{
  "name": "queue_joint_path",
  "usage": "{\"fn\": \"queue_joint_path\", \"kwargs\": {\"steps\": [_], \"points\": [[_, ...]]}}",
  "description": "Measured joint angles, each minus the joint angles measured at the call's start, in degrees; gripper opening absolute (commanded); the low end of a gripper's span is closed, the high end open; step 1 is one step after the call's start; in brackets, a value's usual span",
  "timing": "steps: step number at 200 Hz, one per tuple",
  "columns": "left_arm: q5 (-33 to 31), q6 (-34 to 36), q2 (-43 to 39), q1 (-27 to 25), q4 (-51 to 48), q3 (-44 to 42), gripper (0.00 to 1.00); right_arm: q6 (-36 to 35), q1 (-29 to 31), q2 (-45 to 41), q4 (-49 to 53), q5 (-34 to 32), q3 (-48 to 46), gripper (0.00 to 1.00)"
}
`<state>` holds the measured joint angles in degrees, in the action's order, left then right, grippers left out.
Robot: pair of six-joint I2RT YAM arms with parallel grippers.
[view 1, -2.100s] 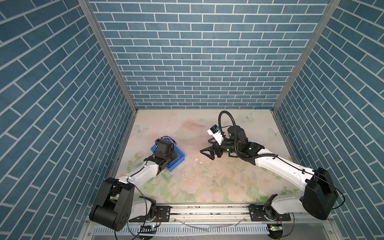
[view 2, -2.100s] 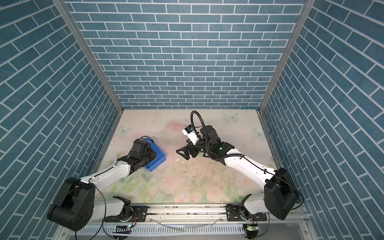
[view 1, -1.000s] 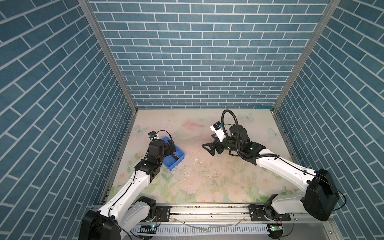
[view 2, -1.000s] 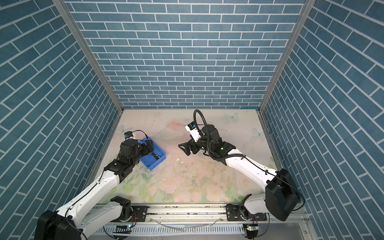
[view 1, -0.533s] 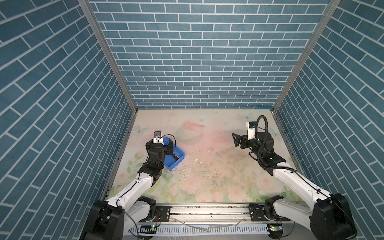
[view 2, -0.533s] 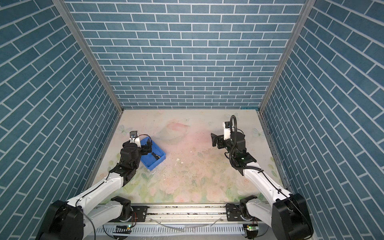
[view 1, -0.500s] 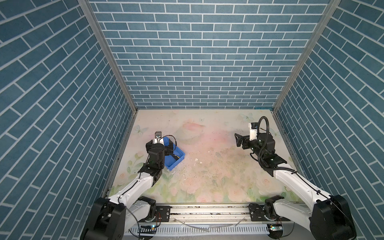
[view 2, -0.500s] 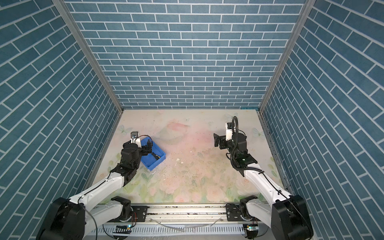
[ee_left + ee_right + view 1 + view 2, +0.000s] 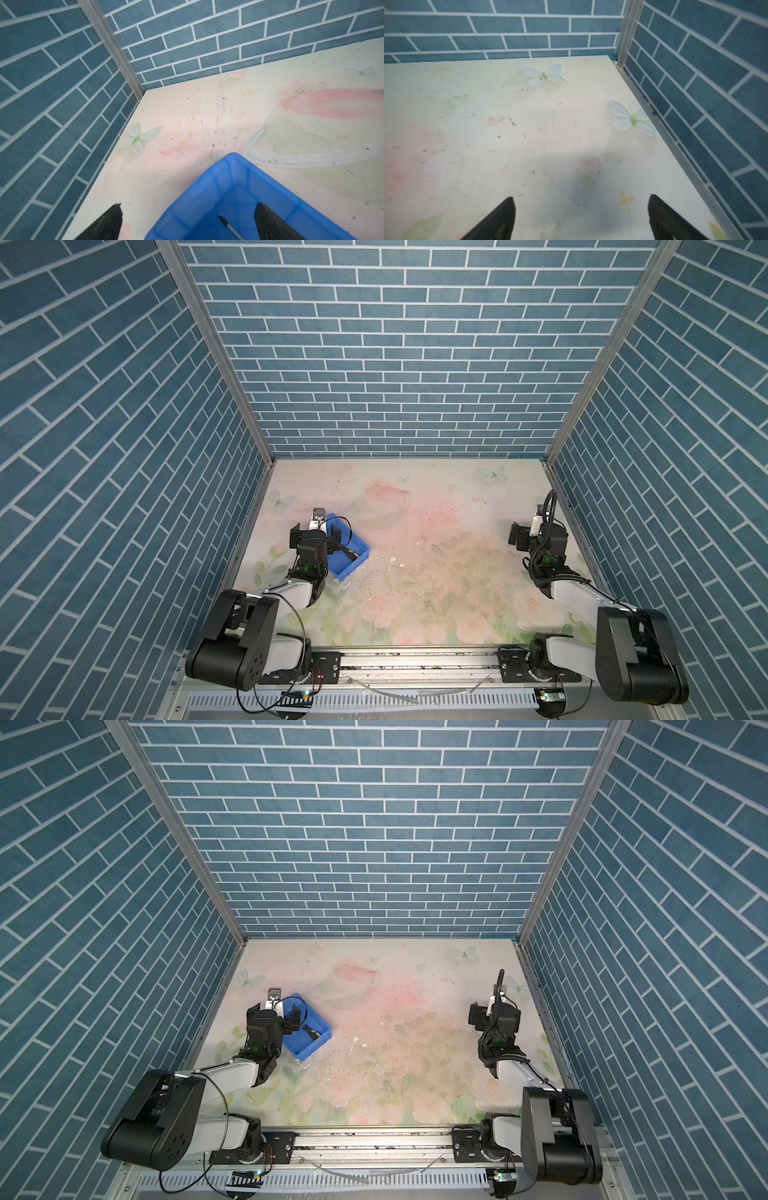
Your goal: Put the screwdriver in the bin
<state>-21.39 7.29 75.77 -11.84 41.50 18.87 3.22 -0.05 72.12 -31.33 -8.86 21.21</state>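
Blue bin [image 9: 300,1044], screwdriver [image 9: 311,1032] lying inside

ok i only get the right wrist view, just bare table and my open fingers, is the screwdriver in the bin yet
observer: yes, in both top views the screwdriver lies on the floor of the bin
operator: is the left arm holding it
observer: no, the left gripper is open, and its wrist view shows the shaft lying loose, touching neither finger
operator: anything else lying around
observer: only small pale crumbs just right of the bin in a top view
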Motion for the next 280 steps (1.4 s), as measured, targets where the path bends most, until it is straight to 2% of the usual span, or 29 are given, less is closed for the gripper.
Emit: {"fn": "queue_joint_path", "kwargs": {"steps": [38, 64, 109, 143, 280], "points": [[0.6, -0.9, -1.1, 1.6, -4.4, 2.2, 1.00, 1.3, -3.0, 8.3, -10.0, 1.7, -0.3, 0.98], [3.0, -1.5, -0.5, 3.1, -2.4, 1.8, 1.00, 1.9, -3.8, 14.5, -17.9, 3.3, -1.2, 0.99], [6.5, -2.0, 10.4, 6.2, 7.9, 1.7, 1.00, 2.5, -4.5, 15.4, -22.3, 5.2, -1.9, 0.98], [7.5, -3.3, 12.3, 7.8, 9.6, 1.2, 1.00, 2.5, -4.5, 15.4, -22.8, 5.7, -1.9, 0.98], [8.6, -4.0, 12.3, 7.8, 10.2, 1.5, 1.00, 2.5, -4.5, 15.4, -20.2, 6.1, -1.8, 0.95]]}}
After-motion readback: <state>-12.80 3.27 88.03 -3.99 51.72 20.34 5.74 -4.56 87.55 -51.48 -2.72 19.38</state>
